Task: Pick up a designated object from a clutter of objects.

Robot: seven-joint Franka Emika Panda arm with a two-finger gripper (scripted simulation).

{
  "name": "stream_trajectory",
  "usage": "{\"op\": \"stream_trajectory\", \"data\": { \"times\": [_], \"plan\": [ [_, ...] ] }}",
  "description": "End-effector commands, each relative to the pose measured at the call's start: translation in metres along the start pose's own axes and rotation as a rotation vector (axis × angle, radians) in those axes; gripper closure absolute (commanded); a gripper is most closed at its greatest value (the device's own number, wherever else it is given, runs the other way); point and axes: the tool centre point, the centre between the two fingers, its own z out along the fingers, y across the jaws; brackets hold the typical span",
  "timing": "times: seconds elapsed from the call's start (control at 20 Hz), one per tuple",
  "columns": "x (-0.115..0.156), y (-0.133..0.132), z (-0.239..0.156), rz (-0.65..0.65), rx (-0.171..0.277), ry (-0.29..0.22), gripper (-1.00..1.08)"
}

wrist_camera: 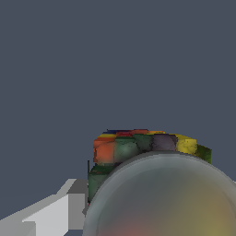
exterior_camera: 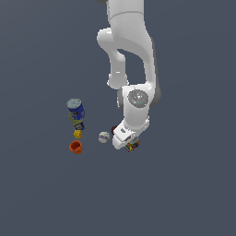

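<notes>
The designated object, a short many-coloured can (exterior_camera: 133, 146), sits right under my hand, at the edge of the clutter on the exterior view's right. My gripper (exterior_camera: 130, 144) is down around it. In the wrist view the can (wrist_camera: 138, 147) fills the near field, with its pale shiny round top (wrist_camera: 166, 198) towards the camera and its red, green, purple and yellow label behind. One grey finger (wrist_camera: 50, 212) lies against the can's side. The other finger is hidden behind the can. I cannot tell whether the can rests on the floor or is lifted.
To the exterior view's left stand a taller blue can (exterior_camera: 75, 109), a small dark item (exterior_camera: 78, 123), a yellow piece (exterior_camera: 77, 133) and an orange cup (exterior_camera: 76, 147). A white ball (exterior_camera: 104, 137) lies beside my hand. A dark red ball (exterior_camera: 113, 130) is half hidden behind it.
</notes>
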Motion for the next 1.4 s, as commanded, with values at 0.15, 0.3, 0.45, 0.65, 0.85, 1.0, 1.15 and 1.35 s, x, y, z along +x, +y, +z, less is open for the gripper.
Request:
{"op": "stream_trajectory", "data": {
  "times": [0.15,0.3,0.45,0.65,0.85,1.0,1.15,1.35],
  "plan": [
    [0.002,-0.001,-0.005,0.0,0.0,0.0,1.08],
    [0.005,-0.002,-0.014,0.0,0.0,0.0,1.08],
    [0.011,-0.004,-0.029,0.0,0.0,0.0,1.08],
    [0.021,-0.008,-0.055,-0.001,0.0,0.0,1.08],
    [0.034,-0.014,-0.09,-0.002,0.001,0.0,1.08],
    [0.046,-0.018,-0.12,-0.002,0.002,0.001,1.08],
    [0.058,-0.022,-0.151,-0.002,0.002,0.001,1.08],
    [0.074,-0.028,-0.191,-0.002,0.002,0.001,1.08]
  ]
}}
